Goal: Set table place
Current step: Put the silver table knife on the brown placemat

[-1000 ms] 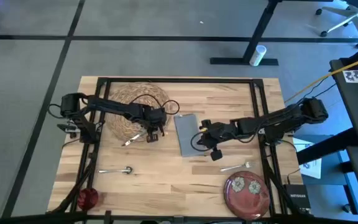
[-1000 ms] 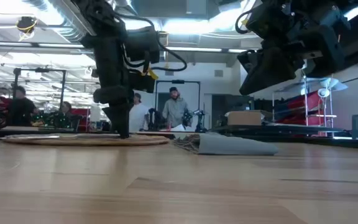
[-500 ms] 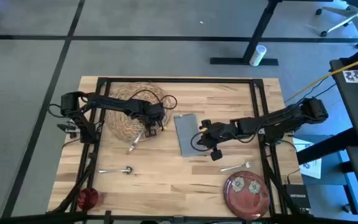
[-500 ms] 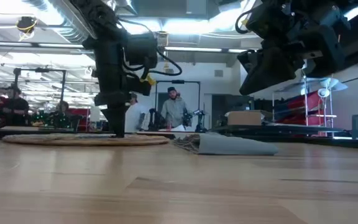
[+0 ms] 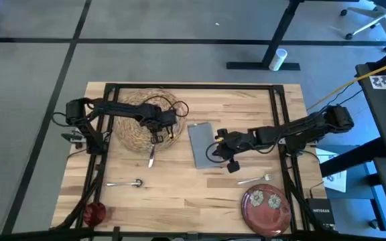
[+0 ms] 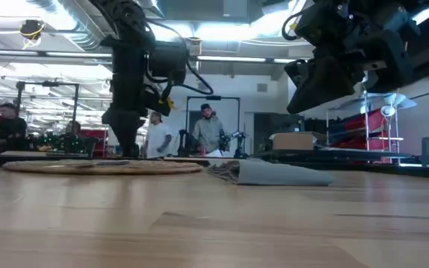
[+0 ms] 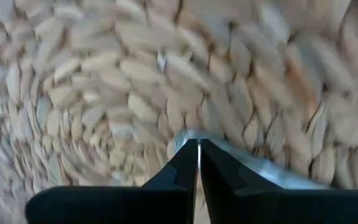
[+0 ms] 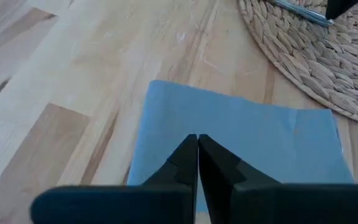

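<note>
A round woven straw mat (image 5: 139,117) lies at the table's far left. My left gripper (image 5: 155,136) stands over the mat's near right part, shut on a silver knife (image 5: 151,152) that runs from the mat toward the near edge. The gray napkin (image 5: 201,142) lies flat right of the mat. My right gripper (image 5: 214,153) hangs shut above the napkin's right edge (image 8: 241,143) and touches nothing. A spoon (image 5: 126,183), a fork (image 5: 255,179), the dark red plate (image 5: 267,205) and a red cup (image 5: 94,213) lie toward the near edge. My left gripper pinches the knife's far end (image 7: 180,140) between its two shut fingers. The fingers point down from above. The knife's far end is over the mat, and the blade (image 7: 260,167) runs off across the mat's rim, with the free end (image 5: 150,163) on the bare wood.
A black frame (image 5: 193,87) edges the table (image 5: 179,194). Bare wood lies between the mat, the spoon and the fork. People stand in the room beyond the far edge (image 6: 208,130).
My left gripper has gone toward the table's left edge and a little toward the far edge, staying shut on the knife. The knife has swung about its held end: it lay slanting toward the left and now points almost straight at the near edge.
</note>
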`<state>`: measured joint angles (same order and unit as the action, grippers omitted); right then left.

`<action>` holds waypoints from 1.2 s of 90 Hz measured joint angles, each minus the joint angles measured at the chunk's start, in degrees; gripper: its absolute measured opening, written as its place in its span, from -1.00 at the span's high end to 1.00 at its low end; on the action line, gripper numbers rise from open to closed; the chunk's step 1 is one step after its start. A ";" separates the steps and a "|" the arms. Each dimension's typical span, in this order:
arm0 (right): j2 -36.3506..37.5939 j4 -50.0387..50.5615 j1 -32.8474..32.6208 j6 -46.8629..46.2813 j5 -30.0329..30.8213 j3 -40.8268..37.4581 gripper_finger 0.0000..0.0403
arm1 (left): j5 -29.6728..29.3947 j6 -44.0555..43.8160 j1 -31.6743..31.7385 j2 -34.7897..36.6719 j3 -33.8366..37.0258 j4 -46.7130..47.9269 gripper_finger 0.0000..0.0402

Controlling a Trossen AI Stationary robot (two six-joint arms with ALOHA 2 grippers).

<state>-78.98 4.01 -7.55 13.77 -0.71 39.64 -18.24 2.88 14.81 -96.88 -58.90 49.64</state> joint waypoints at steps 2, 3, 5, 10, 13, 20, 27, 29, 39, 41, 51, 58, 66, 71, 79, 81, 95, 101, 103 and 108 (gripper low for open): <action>0.00 0.01 0.02 0.00 0.00 0.00 1.00 | 0.00 -0.25 0.00 0.00 0.04 0.30 1.00; 0.00 0.02 0.02 -0.01 0.00 0.00 1.00 | 0.00 -0.31 0.00 0.00 0.06 0.36 1.00; 0.00 0.01 0.00 0.01 0.00 0.00 1.00 | 0.00 -0.41 0.00 0.00 0.07 0.57 1.00; 0.00 0.00 0.02 0.00 0.00 0.00 1.00 | 0.05 -0.73 0.00 0.00 0.09 1.50 1.00; 0.00 0.00 0.01 0.01 0.00 0.00 1.00 | 0.11 -0.72 -0.02 0.00 0.11 1.68 1.00; 0.00 0.00 0.01 0.01 0.00 0.00 1.00 | 0.22 0.18 -0.20 0.00 0.11 0.21 1.00; 0.00 0.00 0.02 0.01 0.00 0.00 1.00 | 0.51 1.11 -0.66 0.00 -0.19 -3.48 1.00; 0.00 0.00 0.02 0.01 0.00 0.00 1.00 | 1.10 1.55 -0.77 0.00 -0.42 -4.70 1.00; 0.00 0.00 0.02 0.00 0.00 0.00 1.00 | 5.47 2.50 -0.84 0.00 -0.73 -6.86 1.00; 0.00 0.00 0.00 0.01 0.00 0.00 1.00 | 5.64 2.51 -0.83 0.00 -0.69 -6.50 1.00; 0.00 0.00 0.00 0.01 -0.27 0.00 1.00 | 5.64 2.24 -0.22 0.00 0.21 -5.53 1.00; 0.00 0.01 0.02 0.01 -0.31 0.00 1.00 | 5.63 1.98 0.44 -0.02 1.25 -5.11 1.00; 0.00 0.03 0.01 0.01 -0.31 0.00 1.00 | 5.60 1.48 1.27 -0.02 2.53 -5.36 1.00; 0.00 0.02 0.00 0.01 -0.31 0.00 1.00 | 5.66 0.72 1.75 -0.02 3.36 -5.36 1.00; 0.00 0.08 0.02 0.01 -0.31 0.00 1.00 | 5.80 -0.76 1.88 0.13 4.00 -4.57 1.00; 0.00 0.04 0.02 0.01 -0.31 0.02 1.00 | 5.71 -1.10 1.77 0.13 4.07 -3.90 1.00; 0.00 0.15 0.02 0.01 -0.31 0.02 1.00 | 4.58 -4.05 0.04 0.32 4.17 -0.96 1.00; 0.00 0.13 0.00 0.01 -0.31 0.02 1.00 | 4.48 -5.16 -1.08 0.64 4.26 -0.01 1.00; 0.00 0.15 0.00 0.01 -0.30 0.02 1.00 | 4.44 -5.42 -1.42 0.75 4.29 0.38 1.00; 0.00 0.13 0.02 0.01 -0.28 0.02 1.00 | 4.14 -6.33 -2.21 1.04 4.41 1.63 1.00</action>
<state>-78.98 4.14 -7.53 13.78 -0.99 39.66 -14.10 -3.45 12.60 -95.84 -54.48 51.27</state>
